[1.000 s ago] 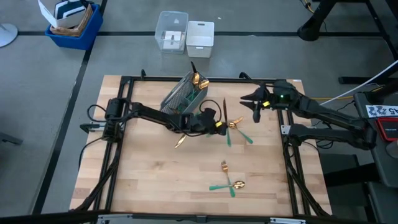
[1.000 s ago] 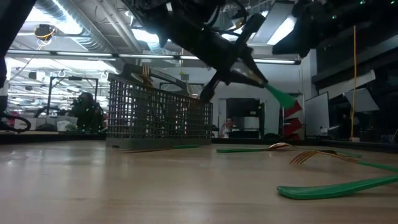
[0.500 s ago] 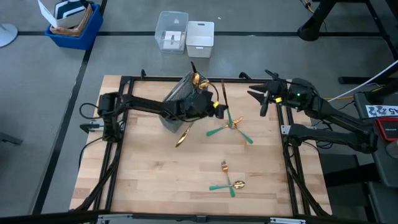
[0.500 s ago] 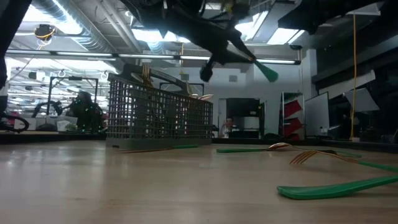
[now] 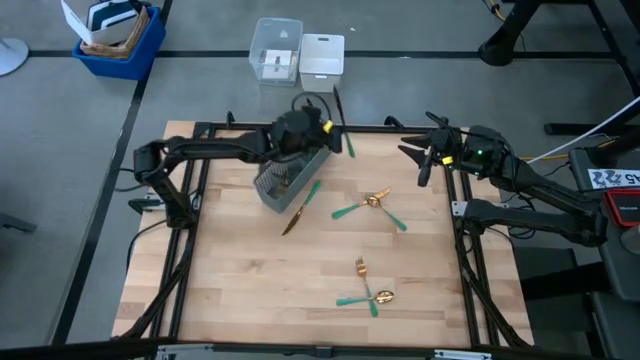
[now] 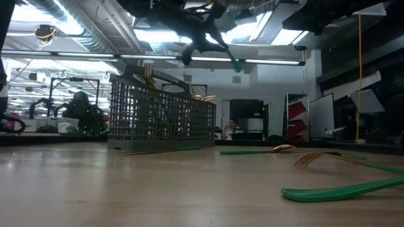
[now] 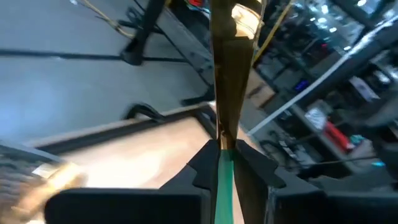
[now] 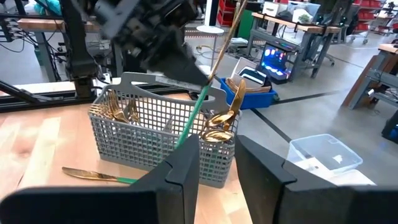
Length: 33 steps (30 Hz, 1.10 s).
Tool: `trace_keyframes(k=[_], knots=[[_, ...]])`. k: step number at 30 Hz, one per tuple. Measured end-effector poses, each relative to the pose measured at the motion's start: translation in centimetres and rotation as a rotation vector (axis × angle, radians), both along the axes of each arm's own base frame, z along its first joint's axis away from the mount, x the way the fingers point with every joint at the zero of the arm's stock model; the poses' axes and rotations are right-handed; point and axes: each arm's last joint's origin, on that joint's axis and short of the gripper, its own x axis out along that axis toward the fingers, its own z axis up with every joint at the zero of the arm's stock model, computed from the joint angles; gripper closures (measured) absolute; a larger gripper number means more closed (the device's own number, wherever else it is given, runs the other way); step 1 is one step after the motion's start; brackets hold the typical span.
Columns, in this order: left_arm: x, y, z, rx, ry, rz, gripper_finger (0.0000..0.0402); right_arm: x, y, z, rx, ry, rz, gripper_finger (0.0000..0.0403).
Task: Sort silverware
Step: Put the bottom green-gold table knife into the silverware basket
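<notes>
Left gripper (image 5: 318,124): raised over the far end of the grey mesh caddy (image 5: 290,178), near the back edge of the table (image 5: 250,290). Jaws clamped on one piece of silverware, a knife (image 7: 231,74), pinched at the join of gold blade and teal handle. In the right wrist view it hangs at a slant above the caddy, handle end down.

Right gripper (image 5: 418,163): waits above the table's far right corner, well apart from the caddy. Fingers spread, holding nothing.

Caddy contents: several gold spoon heads (image 8: 219,127) and fork heads stand up out of the compartments; handles down.

Silverware loose on the table:
- one knife (image 5: 299,207) lying just beside the caddy's near side, handle tip at its wall
- a crossed pair (image 5: 372,205) at mid-table, right of the caddy
- a fork (image 5: 361,268) and a spoon (image 5: 376,297) toward the front

Sorting is judged partly done, with about five pieces still out.

Risks, judged:
- The knife is held at a narrow point and at a tilt; it could pivot or slip between the pads on the way down.
- A slanted entry could catch the mesh rim or the caddy handle, or strike the spoon heads already standing, and tip the knife out onto the table.
- It could drop into the compartment with the spoons and be mis-sorted.
</notes>
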Motion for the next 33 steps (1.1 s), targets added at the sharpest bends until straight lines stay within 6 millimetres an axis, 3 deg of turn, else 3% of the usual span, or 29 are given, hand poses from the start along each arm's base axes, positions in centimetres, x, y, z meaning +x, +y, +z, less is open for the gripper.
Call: trace_keyframes(k=[7, 14, 25, 33], knots=[[-2.8, 3.4, 1.2, 0.104, 0.103, 0.077, 0.0369, 0.0, 0.0, 0.0, 0.000, 0.000, 0.000, 0.0295], [-4.1, 6.0, 0.6, 0.171, 0.224, 0.119, 0.0369, 0.0, 0.0, 0.0, 0.000, -0.001, 0.000, 0.0295], [-4.4, 6.7, 0.4, 0.287, 0.332, 0.093, 0.0369, 0.0, 0.0, 0.0, 0.002, 0.001, 0.000, 0.0295], [-3.1, 7.4, -1.5, 0.290, 0.349, 0.087, 0.0369, 0.0, 0.0, 0.0, 0.003, 0.000, -0.001, 0.0295]])
